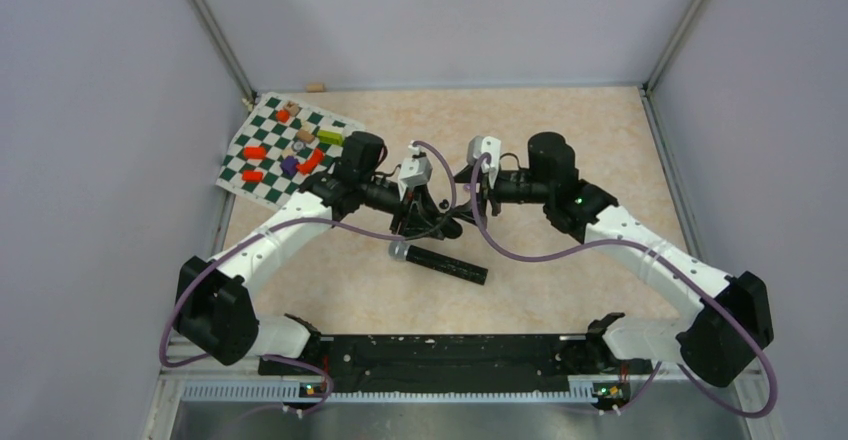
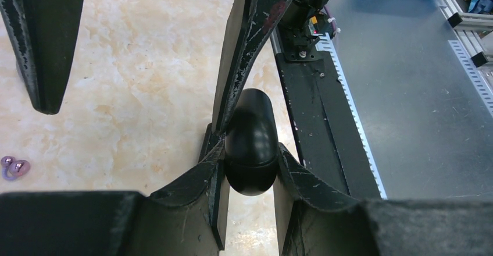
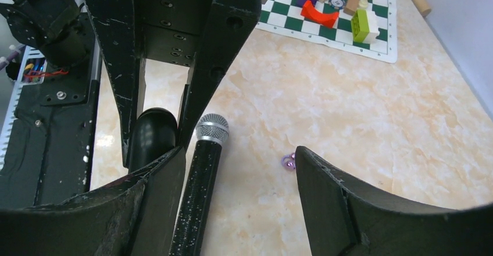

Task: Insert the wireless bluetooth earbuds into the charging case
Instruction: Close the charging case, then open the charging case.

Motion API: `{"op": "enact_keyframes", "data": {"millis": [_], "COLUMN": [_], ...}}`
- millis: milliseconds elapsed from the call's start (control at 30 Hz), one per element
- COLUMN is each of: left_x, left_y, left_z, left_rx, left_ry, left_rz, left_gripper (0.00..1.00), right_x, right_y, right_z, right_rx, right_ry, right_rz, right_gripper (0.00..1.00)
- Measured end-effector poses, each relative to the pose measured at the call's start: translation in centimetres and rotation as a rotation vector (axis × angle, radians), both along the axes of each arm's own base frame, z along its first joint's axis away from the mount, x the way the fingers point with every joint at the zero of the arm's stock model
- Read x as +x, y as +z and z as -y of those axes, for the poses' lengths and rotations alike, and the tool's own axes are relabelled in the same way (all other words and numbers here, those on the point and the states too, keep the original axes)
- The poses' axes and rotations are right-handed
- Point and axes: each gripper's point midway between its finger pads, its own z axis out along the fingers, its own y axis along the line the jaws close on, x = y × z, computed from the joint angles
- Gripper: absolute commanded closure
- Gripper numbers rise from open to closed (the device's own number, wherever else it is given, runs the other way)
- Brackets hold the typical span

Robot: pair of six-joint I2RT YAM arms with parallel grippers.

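Earbuds (image 2: pixel 14 167), the purple pair, lie touching each other on the desk (image 2: pixel 145 64), well apart from the case (image 2: pixel 250 134); no black ones show. The left pincer (image 2: pixel 250 158) is clamped on the case, a rounded black capsule held off the desk, presumably to present it to the other arm. The right pincer (image 2: pixel 131 116) stands spread, one finger against the case's side and the other far off. I judge it is there to open the case, since no open cavity shows.

From the right wrist, the spread pincer frames the purple buds on bare desk, just beside one of its fingers. The microphone (image 3: pixel 200 198) lies just beside the held case, nearer the arms' bases, and could be knocked. A chequered mat (image 3: pixel 331 38) with blocks (image 3: pixel 318 13) sits far behind and is no hindrance.

From above, both pincers meet mid-desk near the microphone's head. The buds are a small purple spot there, by the right pincer's fingers.
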Motion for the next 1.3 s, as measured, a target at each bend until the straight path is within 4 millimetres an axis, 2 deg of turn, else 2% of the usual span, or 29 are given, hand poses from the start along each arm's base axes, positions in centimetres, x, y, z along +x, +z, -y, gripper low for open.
{"op": "enact_keyframes", "data": {"millis": [233, 367, 533, 733, 967, 1300], "left_x": [-0.2, -0.1, 0.0, 0.0, 0.0, 0.4], "left_y": [-0.1, -0.2, -0.2, -0.2, -0.2, -0.4], "left_z": [0.0, 0.0, 0.0, 0.0, 0.0, -0.1], "left_rx": [0.006, 0.008, 0.012, 0.011, 0.011, 0.021], "left_ry": [-0.001, 0.003, 0.008, 0.008, 0.008, 0.026], "left_rz": [-0.008, -0.006, -0.004, -0.004, -0.004, 0.003], "left_gripper": [1.0, 1.0, 1.0, 1.0, 1.0, 1.0], "right_x": [0.0, -0.6, -2.3, -3.5, -1.9, -1.1], "right_y": [-0.1, 1.6, 3.3, 2.4, 0.7, 0.6], "right_z": [0.1, 0.6, 0.7, 0.4, 0.1, 0.2], "right_rx": [-0.012, 0.019, 0.063, 0.047, 0.003, -0.007], "right_ry": [-0.006, -0.007, 0.07, 0.14, 0.083, 0.044], "right_rz": [0.015, 0.045, 0.056, 0.027, 0.017, 0.028], "right_gripper": [0.28, 0.26, 0.22, 0.2, 0.2, 0.19]}}
